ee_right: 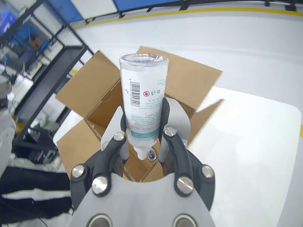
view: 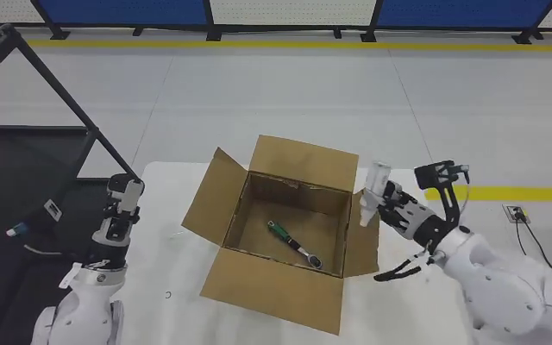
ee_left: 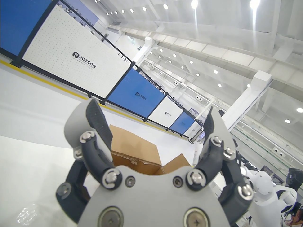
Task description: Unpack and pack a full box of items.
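Box of brown cardboard sits in the middle of the white table, all four flaps folded outward. On its floor lies a ratchet with a green handle, set at a slant and apart from the walls.

At the box's right side the right gripper is clamped on a bottle, which hangs in the air just beside the far end of the right flap and touches neither box nor table. The right wrist view shows the hold closely: the right gripper has its two dark fingers pressed against the lower part of the bottle, a clear one with a white printed label (nozzle end toward the wrist, flat base pointing away). Behind it the box stands open.

The left gripper is near the table's left edge, well apart from the box, and holds nothing. In the left wrist view the left gripper points upward toward the hall ceiling, its fingers spread wide with clear air between them, and the box shows low down past the palm.

A black rack stands off the table's left side.
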Action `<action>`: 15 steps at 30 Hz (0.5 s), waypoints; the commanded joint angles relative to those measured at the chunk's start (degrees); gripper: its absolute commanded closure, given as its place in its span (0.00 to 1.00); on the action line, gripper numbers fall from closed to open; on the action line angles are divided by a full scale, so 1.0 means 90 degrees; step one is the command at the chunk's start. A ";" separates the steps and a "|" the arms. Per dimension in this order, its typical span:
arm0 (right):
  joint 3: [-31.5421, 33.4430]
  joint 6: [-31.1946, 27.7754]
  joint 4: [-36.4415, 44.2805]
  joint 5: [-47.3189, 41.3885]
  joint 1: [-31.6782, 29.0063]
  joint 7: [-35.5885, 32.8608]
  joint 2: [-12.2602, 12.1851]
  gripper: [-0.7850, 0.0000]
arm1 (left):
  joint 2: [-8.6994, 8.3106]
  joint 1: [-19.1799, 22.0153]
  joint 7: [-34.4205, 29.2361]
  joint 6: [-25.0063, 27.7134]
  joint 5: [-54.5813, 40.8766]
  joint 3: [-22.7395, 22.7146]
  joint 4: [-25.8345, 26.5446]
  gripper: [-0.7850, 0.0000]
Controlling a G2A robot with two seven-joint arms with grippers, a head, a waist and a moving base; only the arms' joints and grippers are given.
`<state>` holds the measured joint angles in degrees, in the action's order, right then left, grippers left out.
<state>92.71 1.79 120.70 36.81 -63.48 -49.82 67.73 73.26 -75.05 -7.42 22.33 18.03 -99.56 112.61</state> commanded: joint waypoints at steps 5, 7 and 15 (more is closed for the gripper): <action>0.0961 0.0472 -0.0540 -0.0166 -0.0461 -0.0080 -0.0075 1.00 | -0.0010 0.0005 0.0018 -0.0033 0.0097 0.0112 -0.0050 0.00; 0.0867 0.0640 -0.0970 -0.0035 -0.0310 -0.0456 -0.0107 1.00 | -0.0013 -0.0001 0.0039 -0.0049 0.0132 0.0135 -0.0057 0.00; -0.0196 0.0549 -0.4012 0.0686 0.1323 -0.2039 -0.0203 1.00 | -0.0014 -0.0071 0.0140 -0.0146 0.0226 0.0294 0.0069 0.00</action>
<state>92.16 7.13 90.24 43.12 -54.13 -67.31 65.88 73.13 -75.52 -6.14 21.17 20.09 -97.11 112.81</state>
